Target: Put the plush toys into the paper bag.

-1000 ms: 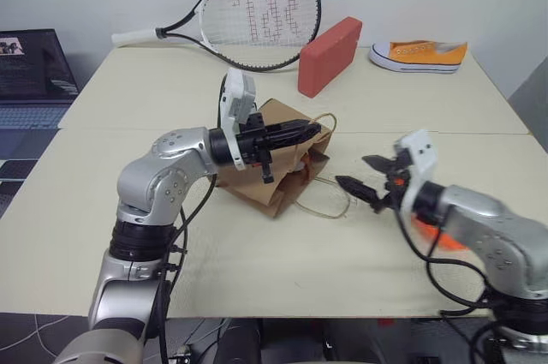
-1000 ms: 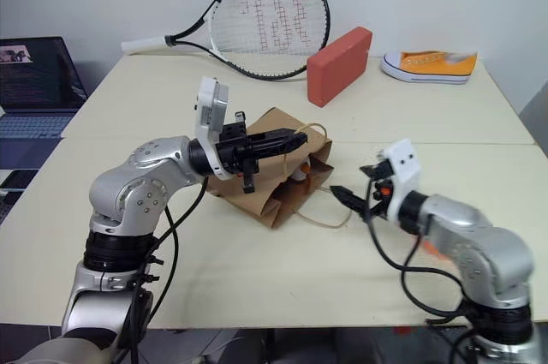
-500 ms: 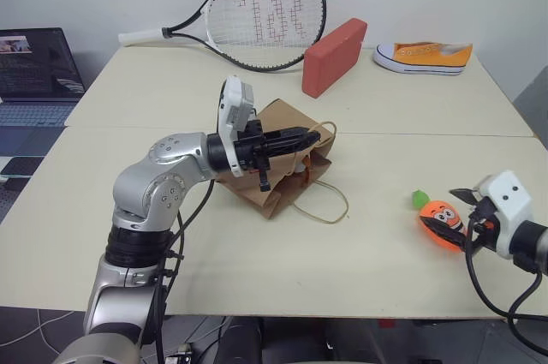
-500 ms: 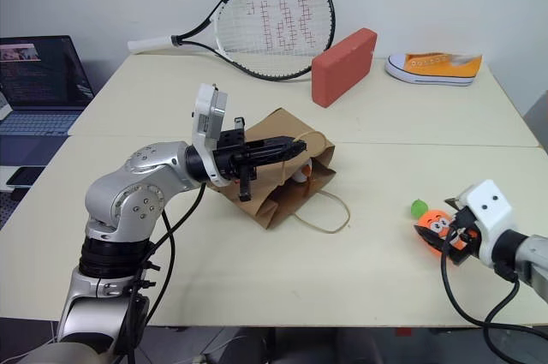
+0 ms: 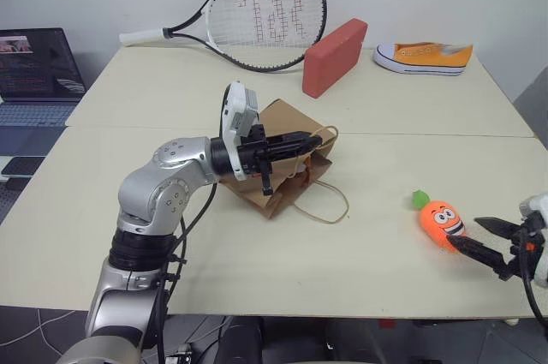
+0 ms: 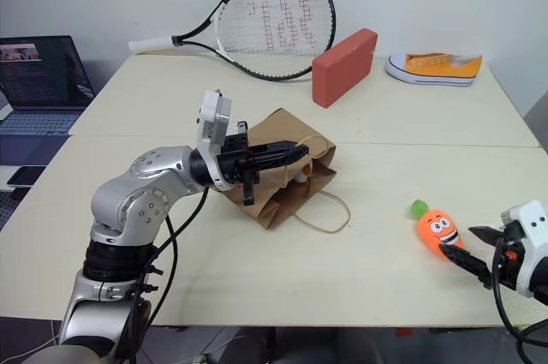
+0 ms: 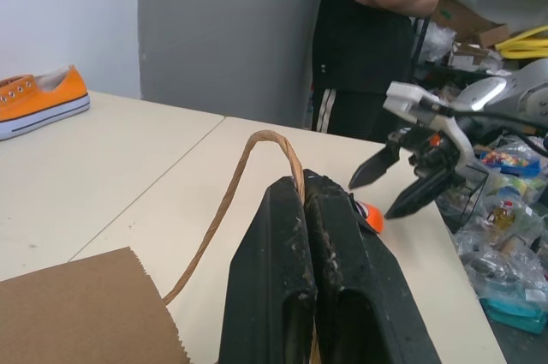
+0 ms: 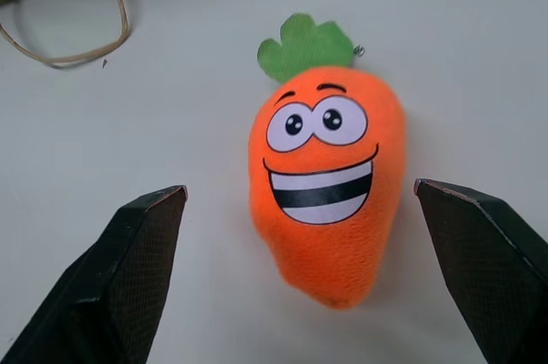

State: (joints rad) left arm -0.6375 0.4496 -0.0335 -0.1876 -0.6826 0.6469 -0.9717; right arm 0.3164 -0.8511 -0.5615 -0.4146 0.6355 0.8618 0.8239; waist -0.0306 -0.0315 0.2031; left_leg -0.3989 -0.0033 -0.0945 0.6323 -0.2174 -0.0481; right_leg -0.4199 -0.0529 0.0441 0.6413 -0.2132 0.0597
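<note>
Black left gripper [image 6: 296, 153]: jaws pressed shut on 1 twisted loop handle [image 7: 248, 177] of the paper bag, held up off the table; the arm points across toward the robot's right.
Black right gripper [image 8: 308, 283]: jaws spread wide, nothing between them; low near the table's right front corner, aimed at the carrot.
Carrot toy [image 5: 442, 222]: lying flat on the table, face up, green top pointing away from the gripper. In the right wrist view it sits centred between the 2 fingers [image 8: 128, 274] with a gap on each side, not touched.
Paper bag [image 6: 276, 188]: brown kraft, lying slumped mid-table, mouth toward the right; 2nd loop handle [image 5: 324, 207] lies slack on the tabletop in front of the mouth.
Egg toy [image 6: 303, 172]: a small white and orange shape shows just inside the bag mouth; likely the egg, too hidden to confirm.
Done: probably 1 of 2 toys bagged; bag mouth held open by the handle.
Left: grab the carrot, carry it well across to the bag mouth, drop it in.
Risk: bag is soft and tilted, so the mouth may sag once the carrot goes in.
Clutter: tennis racket [image 5: 257, 13], red block [image 5: 332, 56], sneaker [image 5: 424, 56] at the far edge, all well apart from the work.
</note>
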